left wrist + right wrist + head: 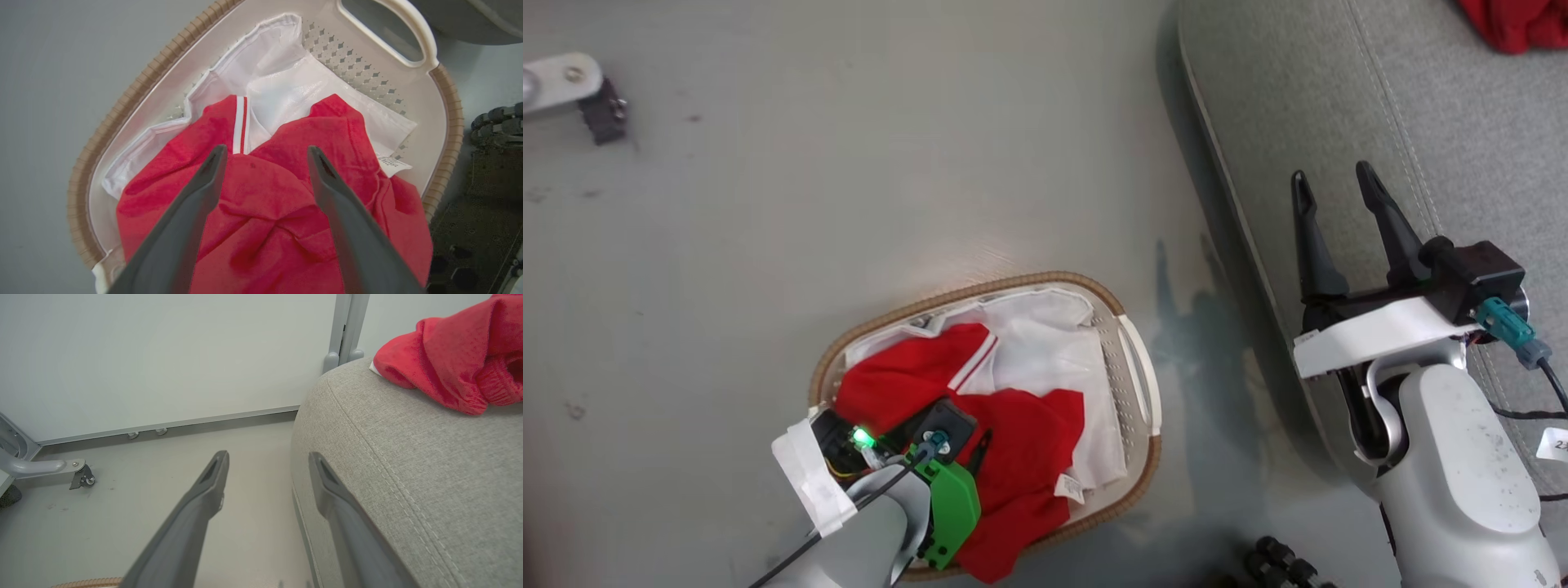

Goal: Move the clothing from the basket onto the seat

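The clothing (pixel 261 212), bright red pieces with one white-striped trim, lies heaped in the basket (pixel 425 110) over white cloth (pixel 286 90), a small white tag (pixel 392 163) showing at its edge. Another red garment (pixel 453 363) sits on the seat (pixel 408 477), well apart from the basket. The left gripper (pixel 264 151) hangs over the heap with its fingers spread wide and nothing between them; whether the tips touch the cloth I cannot tell. The right gripper (pixel 1331 175) hovers at the seat's rounded edge, fingers parted, empty. The basket stands on the grey floor (pixel 849 163) beside the seat
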Controlling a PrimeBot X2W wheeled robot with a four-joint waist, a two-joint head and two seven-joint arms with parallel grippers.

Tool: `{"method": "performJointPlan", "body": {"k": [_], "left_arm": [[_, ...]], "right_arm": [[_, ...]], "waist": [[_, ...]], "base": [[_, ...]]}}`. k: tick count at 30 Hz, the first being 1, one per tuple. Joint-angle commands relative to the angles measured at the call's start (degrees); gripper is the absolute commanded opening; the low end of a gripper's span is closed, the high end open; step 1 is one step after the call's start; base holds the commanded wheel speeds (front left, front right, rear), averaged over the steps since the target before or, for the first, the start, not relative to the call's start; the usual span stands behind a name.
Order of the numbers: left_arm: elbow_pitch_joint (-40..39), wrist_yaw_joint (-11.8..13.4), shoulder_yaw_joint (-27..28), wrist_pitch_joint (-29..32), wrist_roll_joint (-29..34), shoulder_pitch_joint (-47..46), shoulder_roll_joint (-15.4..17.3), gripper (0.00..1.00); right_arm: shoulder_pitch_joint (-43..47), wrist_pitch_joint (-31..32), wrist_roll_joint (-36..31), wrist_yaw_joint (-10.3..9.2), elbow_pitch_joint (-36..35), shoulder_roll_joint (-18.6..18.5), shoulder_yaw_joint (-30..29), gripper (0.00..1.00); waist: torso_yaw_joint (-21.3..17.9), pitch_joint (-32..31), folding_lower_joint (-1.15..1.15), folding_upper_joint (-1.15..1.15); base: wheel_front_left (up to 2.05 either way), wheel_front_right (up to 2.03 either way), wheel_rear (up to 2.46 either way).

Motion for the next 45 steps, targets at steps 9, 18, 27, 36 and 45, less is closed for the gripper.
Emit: {"method": "performJointPlan", "body": {"k": [9,18,27,36,45], "left_arm": [[6.21,-0.06,-1.90,2.52,0.73,-3.86,0.44,1.00],[8.11,1.91,-3.00,8.10,0.76,-5.43,1.65,1.00],[8.59,7.61,-3.70,13.87,1.39,-6.92,3.78,1.00],[8.54,7.12,-3.13,12.39,-0.64,-6.94,2.91,0.00],[6.41,5.16,-3.28,5.69,-2.41,-4.68,1.02,0.00]], "right_arm": [[-2.84,-0.14,2.74,-0.06,-1.40,-0.10,2.49,1.00],[-3.69,-0.14,3.91,-0.06,-1.96,-0.10,3.49,1.00],[-4.47,-0.14,4.77,-0.06,-2.11,-0.11,4.22,1.00],[-4.08,-0.14,4.48,-0.06,-1.23,-0.11,3.86,1.00],[-2.87,-0.14,2.52,-0.06,0.23,-0.13,3.22,1.00]], "waist": [[-7.07,9.53,0.00,0.00],[-8.30,12.57,0.00,0.00],[-8.76,14.07,0.00,0.00],[-8.13,13.04,0.00,0.00],[-5.35,7.22,0.00,0.00]], "base": [[0.00,0.00,0.00],[0.00,0.00,0.00],[0.00,0.00,0.00],[0.00,0.00,0.00],[0.00,0.00,0.00]]}}
